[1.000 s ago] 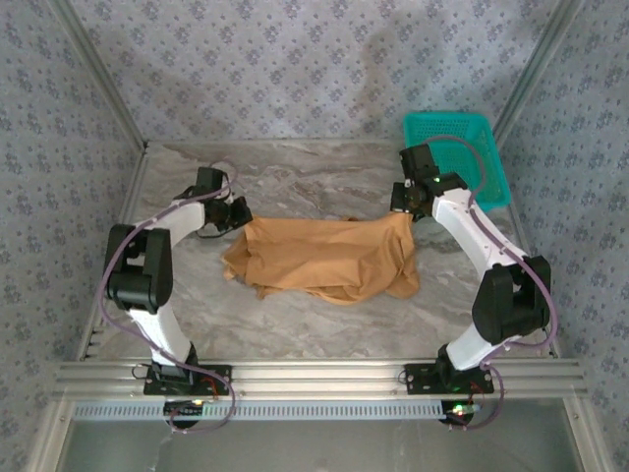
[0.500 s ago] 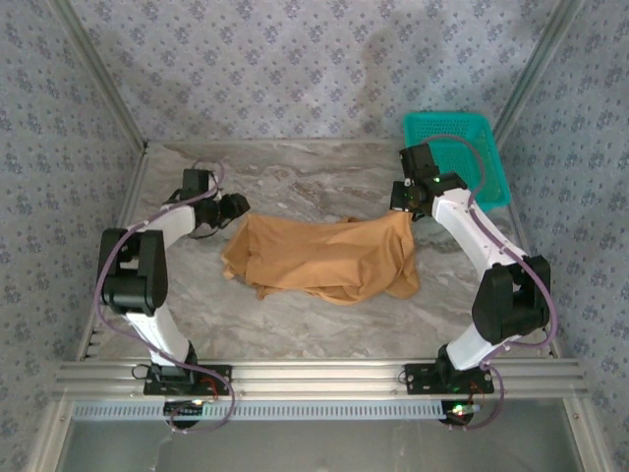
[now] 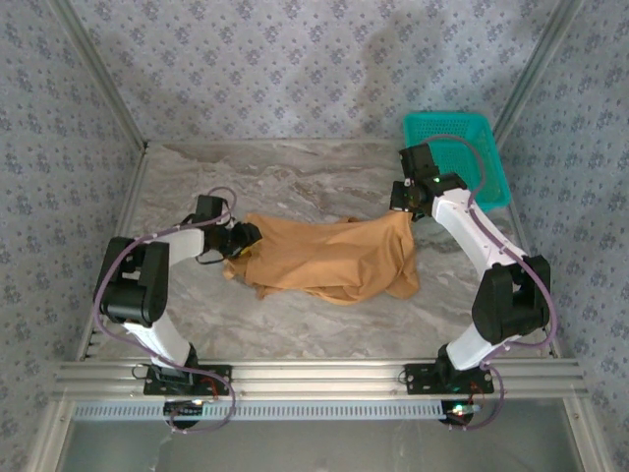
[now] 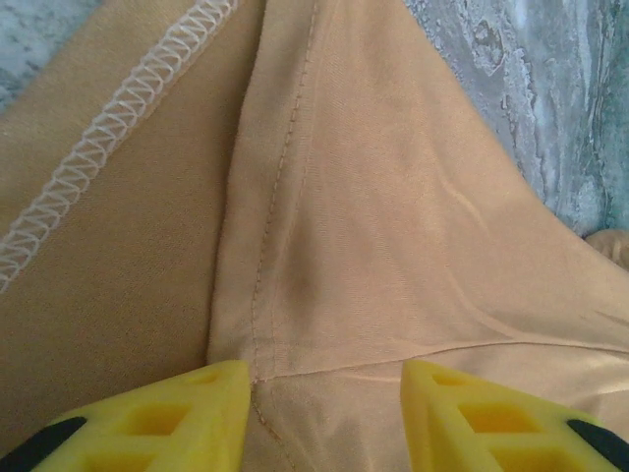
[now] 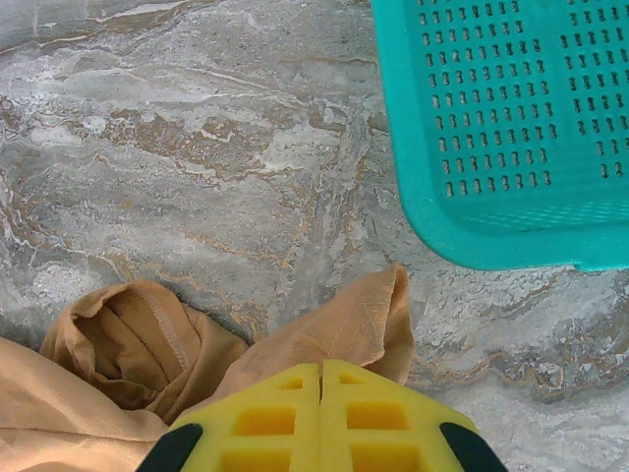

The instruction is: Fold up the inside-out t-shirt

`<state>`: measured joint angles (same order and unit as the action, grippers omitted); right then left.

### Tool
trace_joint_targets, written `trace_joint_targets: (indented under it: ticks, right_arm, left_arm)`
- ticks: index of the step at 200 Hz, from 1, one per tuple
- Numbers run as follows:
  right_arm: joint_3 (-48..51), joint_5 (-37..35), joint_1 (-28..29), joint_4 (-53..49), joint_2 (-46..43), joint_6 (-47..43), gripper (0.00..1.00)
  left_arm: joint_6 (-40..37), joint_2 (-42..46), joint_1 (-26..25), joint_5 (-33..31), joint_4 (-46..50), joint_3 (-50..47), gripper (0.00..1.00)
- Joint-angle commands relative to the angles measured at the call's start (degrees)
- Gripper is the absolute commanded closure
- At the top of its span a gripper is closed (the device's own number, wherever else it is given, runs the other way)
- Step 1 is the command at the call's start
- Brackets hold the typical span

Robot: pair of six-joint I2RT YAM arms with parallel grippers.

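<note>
Anchoring the inside-out t-shirt (image 3: pixel 334 258), right gripper (image 5: pixel 321 372) fingers clamp its corner; left gripper (image 4: pixel 324 385) fingers stand apart astride a seam (image 4: pixel 280 177), apparently poised to pinch.

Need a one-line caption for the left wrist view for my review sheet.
Left fingers spread open over a seam of the inside-out t-shirt, its zigzag stitching exposed, marble table at upper right.
</note>
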<state>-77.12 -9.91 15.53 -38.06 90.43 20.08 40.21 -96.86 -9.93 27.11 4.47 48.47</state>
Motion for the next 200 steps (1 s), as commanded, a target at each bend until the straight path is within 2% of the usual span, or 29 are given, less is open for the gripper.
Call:
trace_joint_targets:
  ticks: [1,51,66,101,173,181,186,200]
  right_arm:
    - [0.1,-1.7,0.3,-0.7,-0.2,0.7,1.0]
    - [0.1,-1.9,0.3,-0.5,-0.3,0.8,1.0]
    - [0.1,-1.8,0.3,-0.3,-0.3,0.7,1.0]
    - [-0.1,-1.6,0.3,-0.5,-0.3,0.8,1.0]
    - [0.0,-1.8,0.2,-0.7,-0.6,1.3,1.0]
    - [0.0,-1.8,0.2,-0.5,-0.6,1.3,1.0]
    - [0.0,-1.7,0.2,-0.5,-0.5,1.3,1.0]
    - [0.0,-1.6,0.2,-0.6,-0.5,1.4,1.0]
  left_arm:
    - [0.5,0.7,-0.3,-0.7,1.2,0.0,0.56]
    - [-1.4,4.7,-0.3,-5.0,6.9,-0.5,0.47]
    - [-0.8,4.8,-0.3,-4.9,5.8,-1.0,0.47]
    - [1.4,2.7,-0.9,-3.3,1.6,-1.1,0.6]
    - [1.8,0.4,-2.2,-3.4,1.9,-0.3,0.55]
    - [1.8,0.1,-2.3,-3.4,1.6,-0.4,0.59]
    - [2.0,0.0,-2.4,-3.5,1.3,-0.4,0.65]
    - [2.4,0.2,-2.5,-3.7,0.6,-0.6,0.92]
